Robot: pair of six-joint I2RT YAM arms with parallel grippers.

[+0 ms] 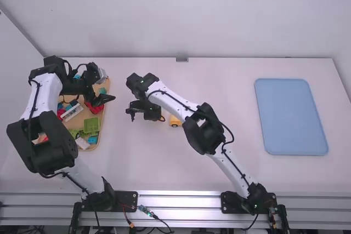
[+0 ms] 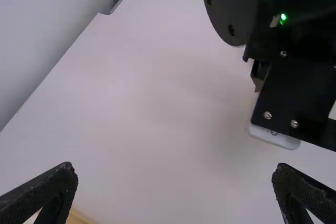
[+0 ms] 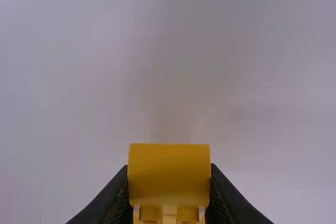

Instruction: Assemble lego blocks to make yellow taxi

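The right tool is clamped on a yellow block, a finger against each side, with small rounded orange parts and paler bits showing at its lower end. In the high view a yellow piece sits just beside that tool, near the middle of the surface — whether it is the gripped block or a second one, I cannot tell. The left tool has its fingers well apart with nothing between them, and sits over the inner side of a wooden tray holding loose red, green, blue and white blocks. Farther out, past the right arm, lies a pale blue mat.

The step in hand looks to be building up the taxi's yellow body. The next move probably calls for keeping the block level, lining up its studs and pressing straight down — a tilted push could pop pieces loose.
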